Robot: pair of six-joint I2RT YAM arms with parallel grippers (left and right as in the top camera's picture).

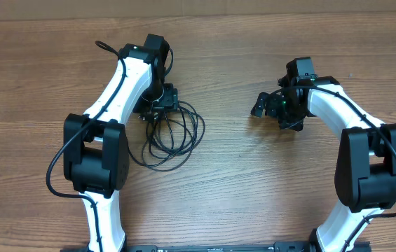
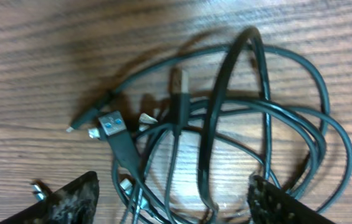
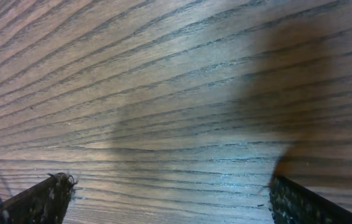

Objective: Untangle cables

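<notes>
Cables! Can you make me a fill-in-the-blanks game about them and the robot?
1. The cables lie tangled on a table made of ____.
2. The arm above the tangle is the robot's ____ one.
3. The right gripper is open and holds ____.
4. One plug is ____ inside.
Missing words: wood, left, nothing, blue.
</notes>
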